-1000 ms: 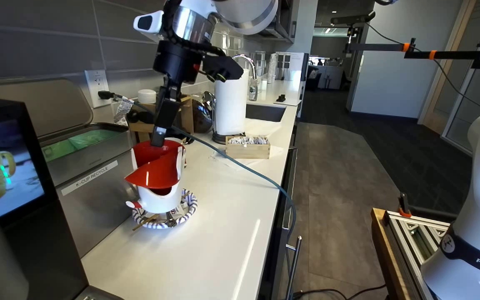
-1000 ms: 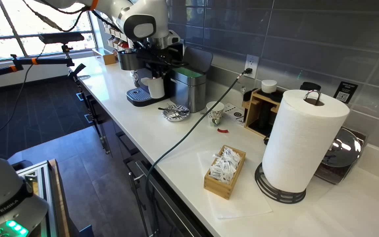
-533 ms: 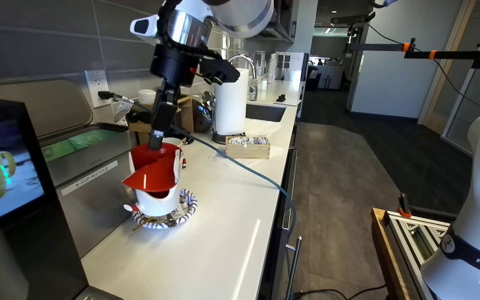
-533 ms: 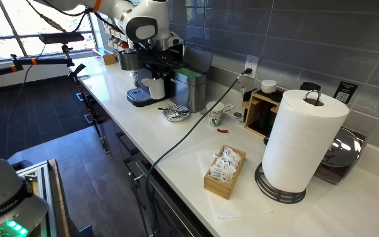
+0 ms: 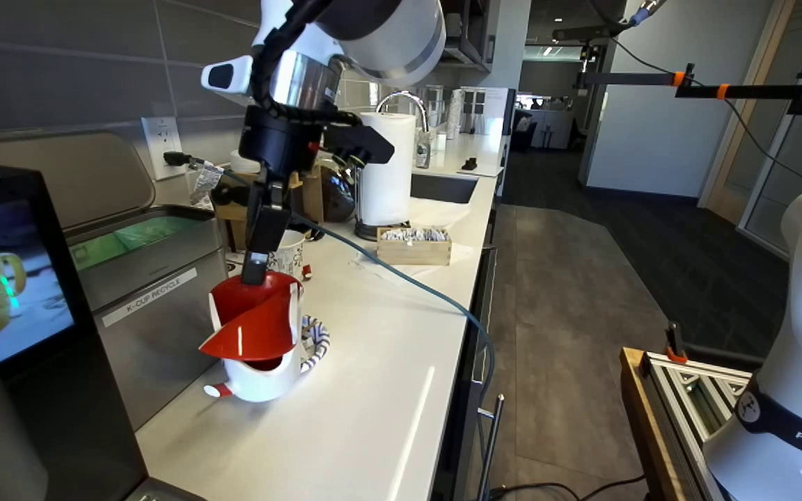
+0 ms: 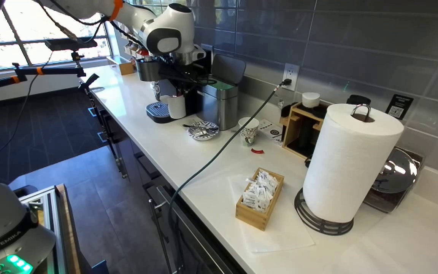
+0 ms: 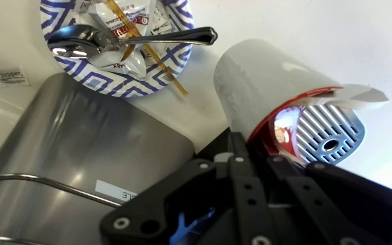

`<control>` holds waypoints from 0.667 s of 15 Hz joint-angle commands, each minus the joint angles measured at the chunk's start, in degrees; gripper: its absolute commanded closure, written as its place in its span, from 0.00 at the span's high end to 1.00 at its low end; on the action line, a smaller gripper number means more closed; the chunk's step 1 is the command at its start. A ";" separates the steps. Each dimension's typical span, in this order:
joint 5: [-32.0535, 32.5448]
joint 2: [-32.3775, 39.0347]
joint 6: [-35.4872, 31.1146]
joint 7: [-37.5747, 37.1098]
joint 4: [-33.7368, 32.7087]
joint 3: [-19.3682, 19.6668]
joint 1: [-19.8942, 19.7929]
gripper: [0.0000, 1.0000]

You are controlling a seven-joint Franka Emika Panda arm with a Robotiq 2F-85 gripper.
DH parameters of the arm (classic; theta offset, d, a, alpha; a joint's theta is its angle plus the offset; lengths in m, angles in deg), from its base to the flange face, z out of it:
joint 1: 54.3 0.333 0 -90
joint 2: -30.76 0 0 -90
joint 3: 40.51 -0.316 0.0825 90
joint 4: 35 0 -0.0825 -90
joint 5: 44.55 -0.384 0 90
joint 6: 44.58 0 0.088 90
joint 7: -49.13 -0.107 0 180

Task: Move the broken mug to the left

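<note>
1. Glossy white counter (image 5: 359,417) runs near to far along grey glazed tiles (image 5: 60,90).
2. Round-cornered, brushed-steel bin (image 5: 171,334) stands at left in an exterior view.
3. Black gripper (image 7: 255,149) is clamped on the wall of the broken mug (image 5: 255,334).
4. Round plate (image 7: 94,81) carries angular blue stripes.
5. That broken mug, smooth white outside, shiny red within, jagged-edged, is right of the bin, nearer than the plate, in an exterior view.
6. Polished metal spoon (image 7: 168,37) lies across the plate.

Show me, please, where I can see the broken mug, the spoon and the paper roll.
Broken mug (image 5: 255,332): in an exterior view, on its red surface.
Spoon (image 7: 171,37): in the wrist view, on its handle.
Paper roll (image 6: 350,165): in an exterior view, on its white side.
</note>
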 commanded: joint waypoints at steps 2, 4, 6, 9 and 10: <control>0.02 0.21 -3.48 1.11 1.25 -1.10 0.24 0.02; 0.19 0.82 -5.13 1.01 1.43 -1.44 0.36 0.02; 0.20 1.34 -6.31 0.99 1.67 -1.74 0.38 0.02; 0.36 2.08 -6.85 0.96 1.77 -2.18 0.32 0.02; 0.43 2.33 -6.80 0.91 1.68 -2.29 0.31 0.02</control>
